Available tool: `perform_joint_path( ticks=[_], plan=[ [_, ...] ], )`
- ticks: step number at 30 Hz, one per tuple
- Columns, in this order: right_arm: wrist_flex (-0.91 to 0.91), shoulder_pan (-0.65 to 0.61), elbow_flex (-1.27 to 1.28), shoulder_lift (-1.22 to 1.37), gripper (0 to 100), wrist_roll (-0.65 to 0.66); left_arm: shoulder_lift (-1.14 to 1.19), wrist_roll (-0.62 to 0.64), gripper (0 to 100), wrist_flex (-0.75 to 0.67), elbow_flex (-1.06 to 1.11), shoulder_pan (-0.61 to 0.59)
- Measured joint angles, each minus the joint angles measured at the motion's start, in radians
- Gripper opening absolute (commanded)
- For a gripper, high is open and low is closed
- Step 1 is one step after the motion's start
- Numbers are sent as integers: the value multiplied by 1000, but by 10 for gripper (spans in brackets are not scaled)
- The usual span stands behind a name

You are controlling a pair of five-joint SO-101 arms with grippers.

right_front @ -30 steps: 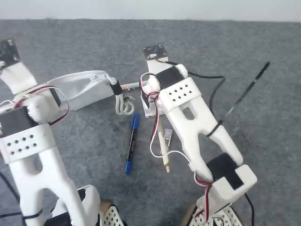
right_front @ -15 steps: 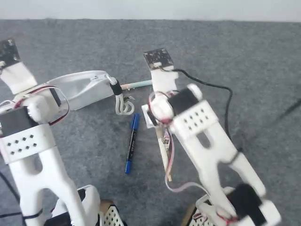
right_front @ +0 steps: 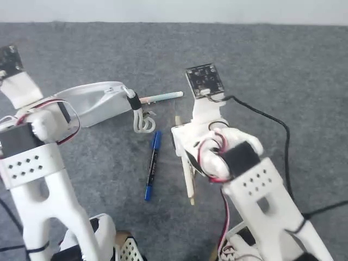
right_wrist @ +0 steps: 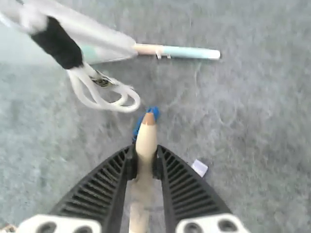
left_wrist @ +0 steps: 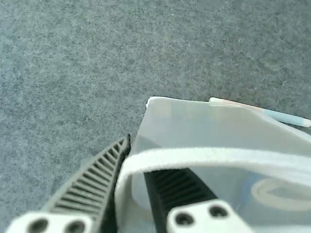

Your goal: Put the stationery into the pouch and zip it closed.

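Right gripper [right_wrist: 143, 149] withdrawn gripping pencil [right_wrist: 146, 130], pen [right_front: 163, 98] half-hidden by pouch [right_front: 92, 106]

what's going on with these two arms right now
The left gripper holds the white pouch by its edge, jaws shut on it. The right gripper has its jaws shut on a cream pencil. A pale blue pen pokes out from the pouch's end, and a blue pen lies loose on the grey carpet.
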Motion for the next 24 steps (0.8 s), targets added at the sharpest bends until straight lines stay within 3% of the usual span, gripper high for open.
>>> perform_joint_path(
  ticks=[4, 10, 18, 24],
  plan=[
    [-8, -17, 0, -77, 6, 0, 0, 0, 12, 0, 0, 0],
    [-77, -143, 0, -195, 6, 0, 0, 0, 12, 0, 0, 0],
    [-265, -259, 0, -315, 6, 0, 0, 0, 12, 0, 0, 0],
    [-457, -262, 0, -327, 6, 0, 0, 0, 12, 0, 0, 0]
  ],
)
